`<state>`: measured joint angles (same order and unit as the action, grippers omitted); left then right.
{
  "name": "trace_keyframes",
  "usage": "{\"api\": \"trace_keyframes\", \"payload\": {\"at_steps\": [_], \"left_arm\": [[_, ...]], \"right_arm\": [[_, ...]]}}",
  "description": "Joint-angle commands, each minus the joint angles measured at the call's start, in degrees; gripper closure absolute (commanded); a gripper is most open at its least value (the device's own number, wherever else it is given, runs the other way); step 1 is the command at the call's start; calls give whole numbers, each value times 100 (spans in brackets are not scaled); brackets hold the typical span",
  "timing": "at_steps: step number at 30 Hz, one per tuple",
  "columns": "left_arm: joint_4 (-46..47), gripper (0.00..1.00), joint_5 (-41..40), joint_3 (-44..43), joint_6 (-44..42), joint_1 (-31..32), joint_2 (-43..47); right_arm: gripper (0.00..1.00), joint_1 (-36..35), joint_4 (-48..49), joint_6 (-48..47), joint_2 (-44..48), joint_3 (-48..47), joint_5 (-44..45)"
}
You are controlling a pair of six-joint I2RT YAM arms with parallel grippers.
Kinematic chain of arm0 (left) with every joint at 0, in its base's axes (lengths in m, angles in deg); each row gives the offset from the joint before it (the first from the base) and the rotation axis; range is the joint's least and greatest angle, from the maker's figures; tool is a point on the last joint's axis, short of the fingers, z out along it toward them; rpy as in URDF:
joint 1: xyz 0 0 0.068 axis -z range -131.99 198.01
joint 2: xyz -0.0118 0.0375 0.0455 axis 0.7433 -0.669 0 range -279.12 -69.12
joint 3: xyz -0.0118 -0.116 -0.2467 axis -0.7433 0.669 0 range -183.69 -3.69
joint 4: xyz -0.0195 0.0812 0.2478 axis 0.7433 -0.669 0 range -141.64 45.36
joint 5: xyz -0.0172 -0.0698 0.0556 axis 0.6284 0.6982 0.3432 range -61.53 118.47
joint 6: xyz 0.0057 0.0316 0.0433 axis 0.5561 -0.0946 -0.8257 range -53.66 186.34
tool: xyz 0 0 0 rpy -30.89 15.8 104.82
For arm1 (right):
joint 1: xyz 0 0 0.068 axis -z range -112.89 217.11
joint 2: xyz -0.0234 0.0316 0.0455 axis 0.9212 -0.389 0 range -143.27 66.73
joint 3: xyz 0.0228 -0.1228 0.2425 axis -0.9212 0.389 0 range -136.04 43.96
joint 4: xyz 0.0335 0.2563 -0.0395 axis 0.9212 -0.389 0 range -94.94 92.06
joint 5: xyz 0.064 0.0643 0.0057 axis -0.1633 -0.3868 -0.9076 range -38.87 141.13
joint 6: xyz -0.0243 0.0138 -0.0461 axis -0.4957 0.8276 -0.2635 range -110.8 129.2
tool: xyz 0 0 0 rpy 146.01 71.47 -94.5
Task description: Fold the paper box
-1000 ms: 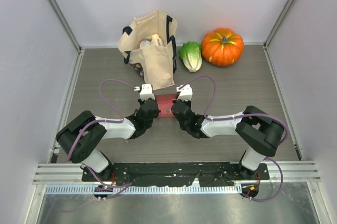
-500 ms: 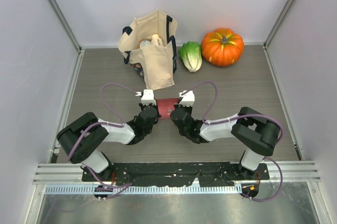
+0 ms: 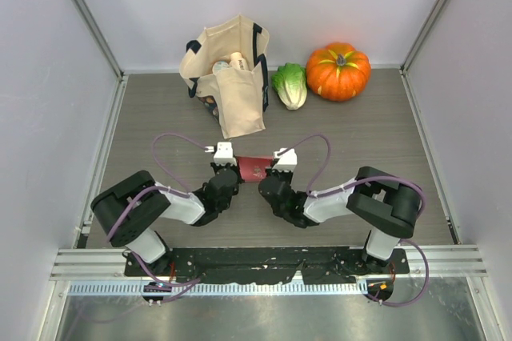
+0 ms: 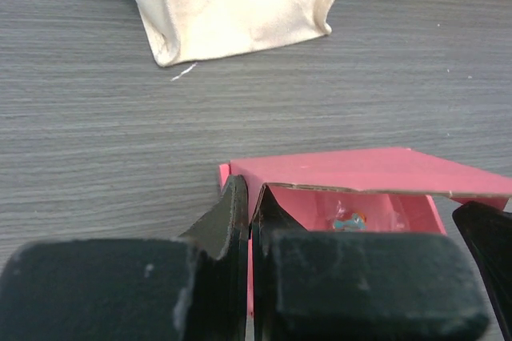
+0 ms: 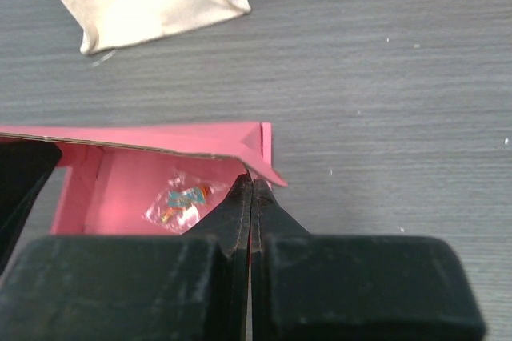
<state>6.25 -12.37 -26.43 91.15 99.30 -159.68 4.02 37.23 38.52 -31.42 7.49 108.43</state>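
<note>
The pink paper box [image 3: 254,167] is held between my two grippers at the middle of the table, its lid flap partly raised. In the left wrist view the paper box [image 4: 360,173] shows its open inside, with a small clear-wrapped item [image 4: 349,219] in it. My left gripper [image 4: 250,193] is shut on the left corner of the box's raised lid flap. My right gripper [image 5: 252,185] is shut on the right corner of the paper box's raised lid flap. From above, the left gripper [image 3: 237,171] and right gripper [image 3: 270,173] flank the box closely.
A cream tote bag [image 3: 232,77] with items inside stands at the back, its bottom edge a short way beyond the box. A green cabbage [image 3: 290,85] and an orange pumpkin [image 3: 338,70] lie at the back right. Grey walls enclose the table.
Both grippers, still shut on the box, have drawn it toward the near edge of the table, away from the tote bag.
</note>
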Motion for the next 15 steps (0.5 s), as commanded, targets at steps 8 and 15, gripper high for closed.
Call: {"api": "trace_keyframes", "payload": {"at_steps": [8,15], "left_arm": [[52,100,-398,279,58,320,-365],[61,100,-635,218,-100,443,-330]], "right_arm": [[84,-81,43,-93,154,641,-69],[39,-81,-3232,575,2315,614,-979]]}}
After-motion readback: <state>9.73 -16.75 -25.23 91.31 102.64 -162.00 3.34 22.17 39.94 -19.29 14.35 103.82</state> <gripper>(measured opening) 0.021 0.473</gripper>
